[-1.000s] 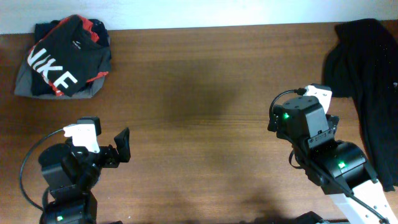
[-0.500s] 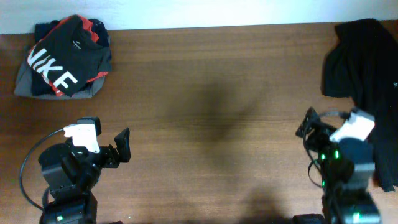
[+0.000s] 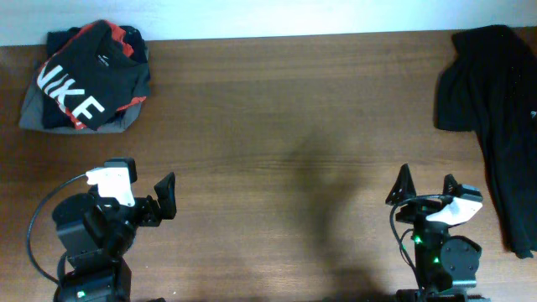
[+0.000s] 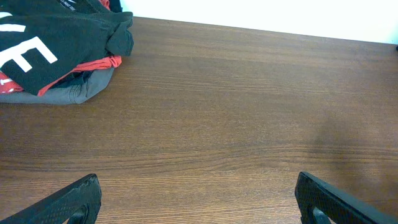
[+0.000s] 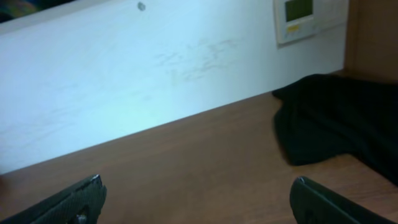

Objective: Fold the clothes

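Observation:
A black garment [image 3: 495,92] lies crumpled and unfolded along the table's right edge, with no lettering showing; the right wrist view has its near end [image 5: 336,118] at the right. At the far left corner, a folded black tee with white NIKE lettering [image 3: 80,84] tops a pile over red and grey cloth [image 4: 50,43]. My left gripper [image 3: 158,201] is open at the near left, well short of that pile [image 4: 199,202]. At the near right, my right gripper [image 3: 426,189] is open over bare wood [image 5: 199,199], left of the black garment. Neither holds anything.
The brown wooden table [image 3: 277,126] spans the view, with a white wall [image 5: 155,68] behind its far edge. A small wall panel [image 5: 301,15] hangs above the black garment. Both arm bases sit at the near edge.
My right arm has drawn back from beside the black garment to the near edge, its open fingers now pointing at the far wall. The left arm and both piles of cloth are unchanged.

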Robot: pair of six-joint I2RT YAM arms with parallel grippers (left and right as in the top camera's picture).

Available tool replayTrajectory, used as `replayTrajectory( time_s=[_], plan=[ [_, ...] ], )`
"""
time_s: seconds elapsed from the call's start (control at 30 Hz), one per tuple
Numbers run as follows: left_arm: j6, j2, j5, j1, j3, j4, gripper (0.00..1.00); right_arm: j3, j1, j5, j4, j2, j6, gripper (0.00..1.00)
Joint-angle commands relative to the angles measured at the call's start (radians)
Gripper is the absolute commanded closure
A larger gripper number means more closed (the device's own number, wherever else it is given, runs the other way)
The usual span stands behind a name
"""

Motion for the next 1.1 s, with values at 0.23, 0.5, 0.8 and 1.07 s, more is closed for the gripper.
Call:
replayTrajectory(
  time_s=[0.23, 0.5, 0.8, 1.07],
  plan=[
    [-0.010, -0.002, 0.014, 0.000, -0.003, 0.002, 0.01, -0.077, -0.007, -0.059, 0.035, -0.156, -0.014, 0.01],
    [-0.010, -0.002, 0.014, 0.000, -0.003, 0.002, 0.01, -0.137, 0.034, -0.066, 0.108, -0.160, -0.037, 0.01],
    [-0.010, -0.002, 0.014, 0.000, -0.003, 0.002, 0.01, -0.150, 0.057, -0.066, 0.037, -0.160, -0.128, 0.01],
    [-0.010, -0.002, 0.014, 0.000, -0.003, 0.002, 0.01, -0.150, 0.057, -0.073, -0.061, -0.158, -0.167, 0.01]
  ],
)
